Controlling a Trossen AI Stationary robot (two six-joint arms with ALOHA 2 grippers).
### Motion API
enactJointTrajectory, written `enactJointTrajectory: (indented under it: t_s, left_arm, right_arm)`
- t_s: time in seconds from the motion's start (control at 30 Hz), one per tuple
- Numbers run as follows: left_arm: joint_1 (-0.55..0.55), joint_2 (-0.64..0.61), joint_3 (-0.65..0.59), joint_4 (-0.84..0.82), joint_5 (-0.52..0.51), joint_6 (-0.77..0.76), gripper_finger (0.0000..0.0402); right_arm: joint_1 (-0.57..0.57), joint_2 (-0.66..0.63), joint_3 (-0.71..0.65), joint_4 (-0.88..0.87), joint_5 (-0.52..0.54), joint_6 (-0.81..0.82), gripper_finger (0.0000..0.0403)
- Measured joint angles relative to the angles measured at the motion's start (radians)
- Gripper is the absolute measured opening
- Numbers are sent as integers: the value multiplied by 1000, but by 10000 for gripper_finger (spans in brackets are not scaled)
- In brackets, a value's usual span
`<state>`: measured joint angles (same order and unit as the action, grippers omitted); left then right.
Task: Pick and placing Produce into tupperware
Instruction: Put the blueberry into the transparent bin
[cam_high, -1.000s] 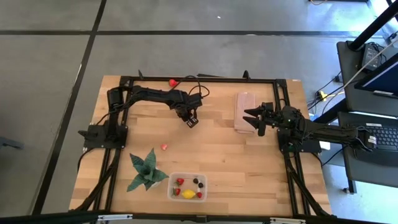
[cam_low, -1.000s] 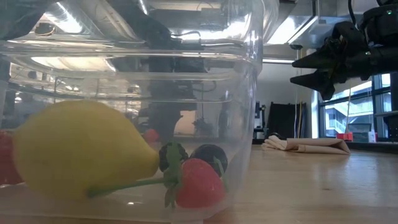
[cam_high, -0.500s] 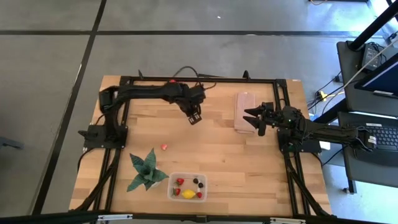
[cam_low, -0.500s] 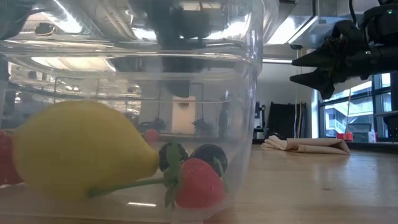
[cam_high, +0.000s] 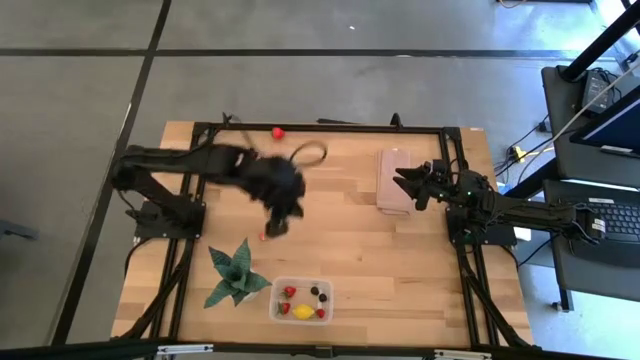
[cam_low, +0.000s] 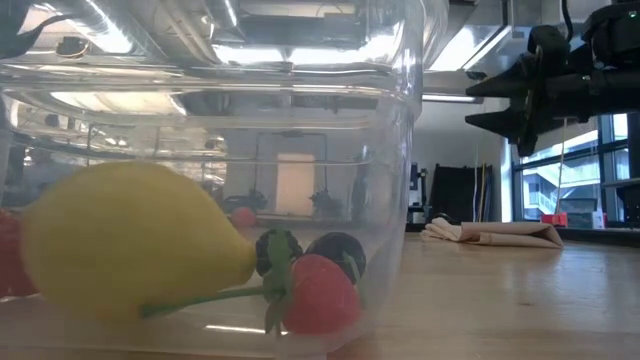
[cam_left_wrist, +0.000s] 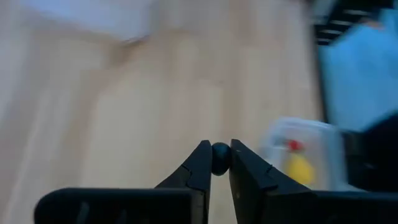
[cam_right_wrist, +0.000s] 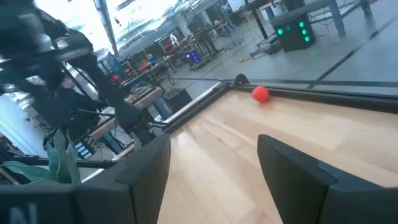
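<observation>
My left gripper (cam_left_wrist: 215, 163) has its fingers pinched on a small dark berry (cam_left_wrist: 220, 158), which shows as a round dark ball between the tips. From above, the arm is blurred in motion over the middle of the table, with the gripper (cam_high: 280, 222) just beside a small red piece (cam_high: 264, 237) lying loose on the wood. The tupperware (cam_high: 302, 299) sits nearer the table's front edge than the gripper, beside the green plant (cam_high: 234, 272); in the wrist view the clear box (cam_left_wrist: 301, 152) lies ahead, near but not yet under the fingers, with the yellow lemon-like piece (cam_left_wrist: 299, 168) and a red strawberry (cam_left_wrist: 293, 145) inside.

I read this as the carry step. Next I need to bring the berry over the box's open top, clear of the rim, then release it.

My right gripper (cam_high: 416, 187) waits over the folded beige cloth (cam_high: 392, 180), fingers wide apart and empty. A round red fruit (cam_high: 277, 132) lies by the far frame rail.
</observation>
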<state>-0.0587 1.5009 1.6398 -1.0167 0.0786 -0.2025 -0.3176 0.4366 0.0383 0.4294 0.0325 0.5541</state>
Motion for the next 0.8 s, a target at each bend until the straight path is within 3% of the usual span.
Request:
enactJointTrajectory:
  t_s: [0.13,0.33,0.53,0.8]
  left_arm:
    - [-173,-24,0,8,-10,3,27]
    - [-361,15,0,10,-102,-37,32]
    - [-432,99,0,66,-130,-76,27]
    - [-464,268,0,157,-91,-87,35]
  right_arm:
    - [0,0,0,-2,0,15,243]
    - [0,0,0,-7,1,41,243]
    - [0,0,0,-68,27,45,243]
    - [0,0,0,-212,28,86,243]
